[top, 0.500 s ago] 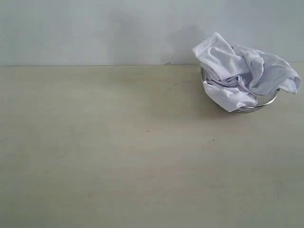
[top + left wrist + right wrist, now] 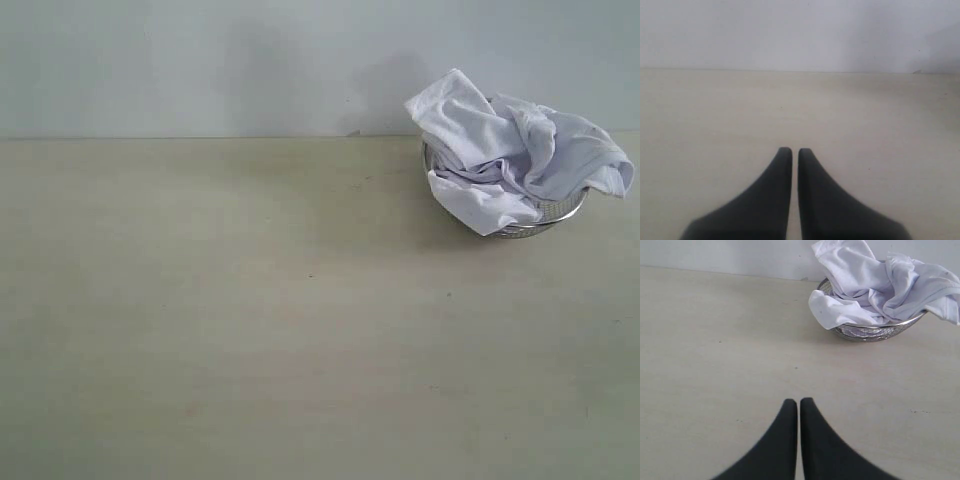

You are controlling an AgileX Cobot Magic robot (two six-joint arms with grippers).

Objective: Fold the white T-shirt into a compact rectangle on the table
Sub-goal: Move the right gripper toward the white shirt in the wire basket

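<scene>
Jaws are seen clenched on both arms, and nothing is gripped: the left gripper (image 2: pixel 791 150) is poised over bare table (image 2: pixel 250 320), and so is the right gripper (image 2: pixel 798 401). The white T-shirt (image 2: pixel 500 150) is found crumpled at two o'clock in the exterior view, heaped in a round wire-mesh basket (image 2: pixel 556 211), with cloth draped over the rim. The basket is set on the table, close to the wall (image 2: pixel 200 60).

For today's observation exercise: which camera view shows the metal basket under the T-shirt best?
The right wrist view: the basket shows its rim and mesh wall clearly below the crumpled white T-shirt. The exterior view shows only a sliver of rim under the cloth. The left wrist view does not show it.
</scene>
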